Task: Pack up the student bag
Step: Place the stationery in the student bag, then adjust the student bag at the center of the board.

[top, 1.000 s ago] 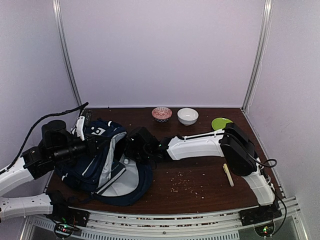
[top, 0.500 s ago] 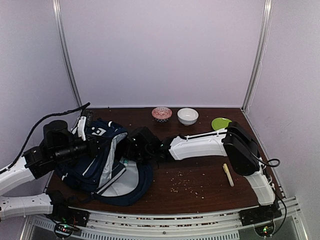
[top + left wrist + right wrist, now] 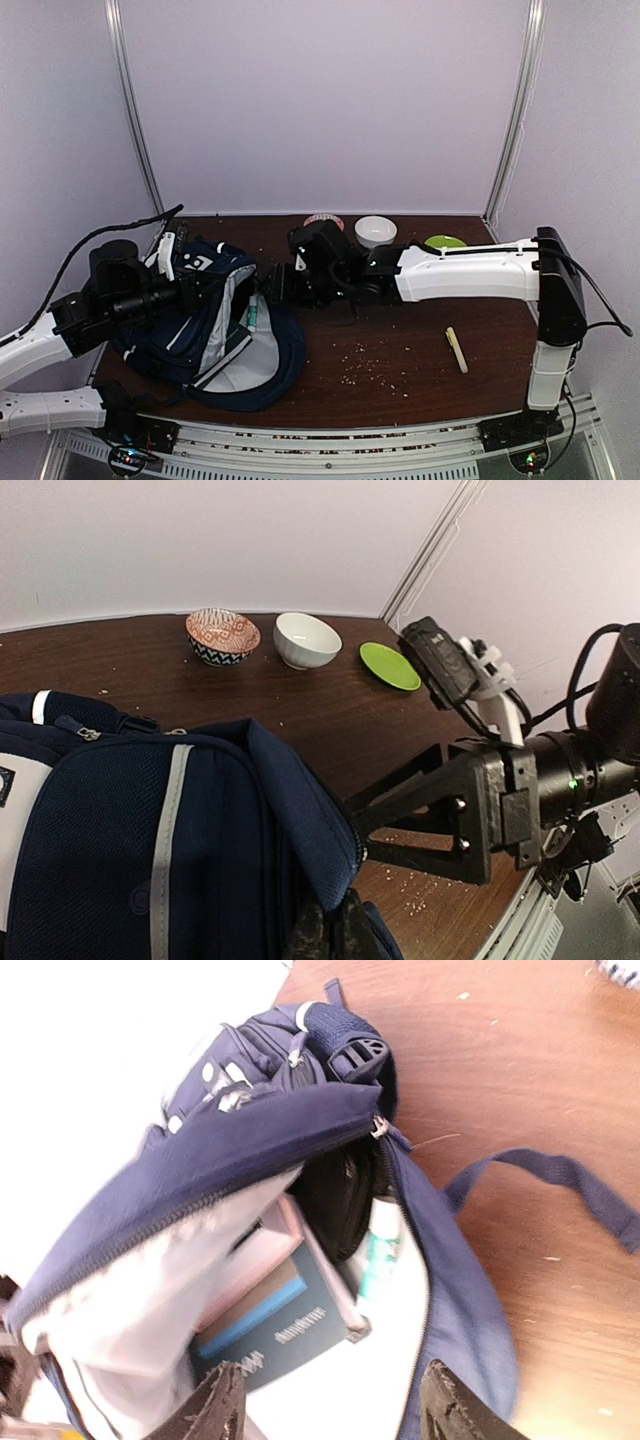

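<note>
The student bag (image 3: 205,325) lies at the table's left with its mouth unzipped. It is navy with a grey stripe (image 3: 160,850) and pale lining (image 3: 330,1400). My left gripper (image 3: 335,935) is shut on the bag's upper rim and holds the flap up. My right gripper (image 3: 276,285) hovers open just outside the mouth, fingers (image 3: 215,1405) wide apart and empty. Inside the bag lie a dark-blue book (image 3: 285,1335), a white-and-green tube (image 3: 382,1245) and a black pouch (image 3: 340,1200).
A patterned bowl (image 3: 222,636), a white bowl (image 3: 376,231) and a green plate (image 3: 443,241) stand along the back. A pale stick (image 3: 456,349) and scattered crumbs (image 3: 370,365) lie right of the bag. A bag strap (image 3: 560,1175) trails on the wood.
My right gripper opened and drew back out of the bag's mouth, up and toward the back, as the right arm straightened. The left gripper kept its hold on the rim.
</note>
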### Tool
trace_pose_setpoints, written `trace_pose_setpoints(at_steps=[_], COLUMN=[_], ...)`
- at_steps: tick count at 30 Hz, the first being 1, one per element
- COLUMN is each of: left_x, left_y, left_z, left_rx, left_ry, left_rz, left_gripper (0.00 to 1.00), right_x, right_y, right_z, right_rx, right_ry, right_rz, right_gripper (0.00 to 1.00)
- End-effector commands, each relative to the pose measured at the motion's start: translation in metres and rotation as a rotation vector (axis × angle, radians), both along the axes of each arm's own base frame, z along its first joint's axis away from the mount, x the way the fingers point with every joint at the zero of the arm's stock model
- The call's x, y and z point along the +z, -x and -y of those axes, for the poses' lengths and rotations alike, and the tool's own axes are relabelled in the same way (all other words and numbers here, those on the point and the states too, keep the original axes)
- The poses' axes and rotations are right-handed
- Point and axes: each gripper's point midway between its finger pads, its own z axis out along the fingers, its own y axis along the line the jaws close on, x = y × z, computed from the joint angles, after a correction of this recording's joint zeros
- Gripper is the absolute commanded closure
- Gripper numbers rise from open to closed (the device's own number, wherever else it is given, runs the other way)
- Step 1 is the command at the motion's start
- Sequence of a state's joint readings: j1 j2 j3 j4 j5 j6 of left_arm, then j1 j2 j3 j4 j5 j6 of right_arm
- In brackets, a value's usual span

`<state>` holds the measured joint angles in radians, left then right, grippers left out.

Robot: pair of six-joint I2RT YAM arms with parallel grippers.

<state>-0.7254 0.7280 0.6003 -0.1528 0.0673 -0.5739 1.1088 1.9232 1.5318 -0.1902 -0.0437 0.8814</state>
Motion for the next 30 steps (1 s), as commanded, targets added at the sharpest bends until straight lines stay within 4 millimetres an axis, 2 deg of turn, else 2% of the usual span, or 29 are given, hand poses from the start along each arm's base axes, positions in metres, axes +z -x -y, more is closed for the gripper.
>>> trace_pose_setpoints(at_steps=[1,4,6,12,18,22,27,30], left_x=[0.027,0.025,0.025,0.025,0.025,0.023,0.021,0.021], left_y=[-0.013,-0.014,-0.014,-0.014,-0.011,-0.009,-0.008,-0.007], left_z=[-0.001,0.0,0.001,0.004,0.002,-0.001,-0.001,-0.002], left_rx=[0.039,0.038,0.035,0.022,0.023,0.025,0.027,0.028], left_ry=[0.052,0.054,0.055,0.062,0.067,0.065,0.068,0.07], left_rz=[0.099,0.1,0.1,0.096,0.092,0.09,0.086,0.087], left_gripper=[1.0,1.0,1.0,1.0,1.0,1.0,1.0,1.0], right_x=[-0.035,-0.052,-0.058,-0.052,-0.082,-0.088,-0.109,-0.107], right_y=[0.033,0.043,0.049,0.053,0.047,0.048,0.035,0.024], right_z=[0.034,0.047,0.047,0.028,0.018,0.011,0.028,0.044], right_rx=[0.096,0.11,0.126,0.16,0.185,0.209,0.175,0.11], right_ry=[0.368,0.486,0.528,0.513,0.623,0.64,0.806,0.848], right_rz=[0.118,0.153,0.17,0.198,0.185,0.192,0.216,0.248], right_gripper=[0.4,0.39,0.39,0.4,0.4,0.41,0.46,0.59])
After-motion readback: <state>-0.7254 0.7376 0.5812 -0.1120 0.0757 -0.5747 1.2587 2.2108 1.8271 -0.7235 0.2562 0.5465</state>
